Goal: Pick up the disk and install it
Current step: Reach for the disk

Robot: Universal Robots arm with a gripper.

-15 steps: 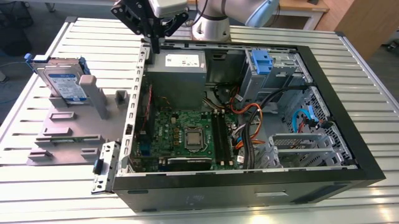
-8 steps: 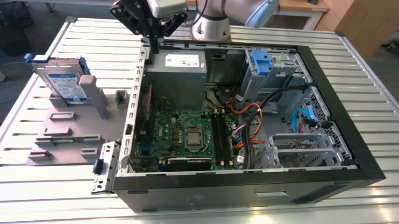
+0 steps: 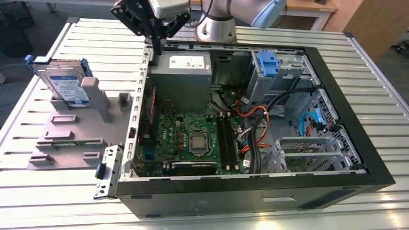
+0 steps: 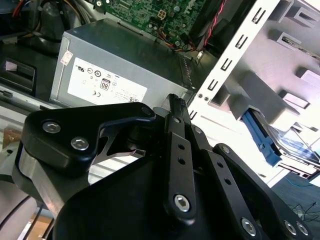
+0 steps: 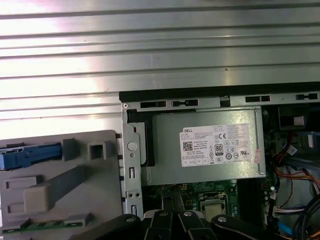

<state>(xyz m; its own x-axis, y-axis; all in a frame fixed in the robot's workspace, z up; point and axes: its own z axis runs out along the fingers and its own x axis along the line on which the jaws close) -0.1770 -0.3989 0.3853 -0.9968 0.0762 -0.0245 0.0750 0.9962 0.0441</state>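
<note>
The disk point(image 3: 66, 82), a silver drive with a white-and-blue label in a blue carrier, stands on edge in a grey fixture point(image 3: 76, 139) at the exterior view's left, outside the computer case. My black gripper point(image 3: 156, 38) hangs above the case's back left corner, to the right of the disk and well apart from it. Its fingers are shut with nothing between them. In the second wrist view the gripper point(image 4: 172, 100) points at the case wall, with the disk point(image 4: 292, 145) off to the side. The first wrist view catches the disk's blue carrier point(image 5: 30, 152).
The open computer case point(image 3: 357, 120) fills the table's middle. Inside it are a grey power supply box point(image 3: 181, 72), the motherboard point(image 3: 191, 139), cables, and a grey drive bay with a blue bracket point(image 3: 267, 62). The ribbed metal table point(image 3: 51, 206) lies around it.
</note>
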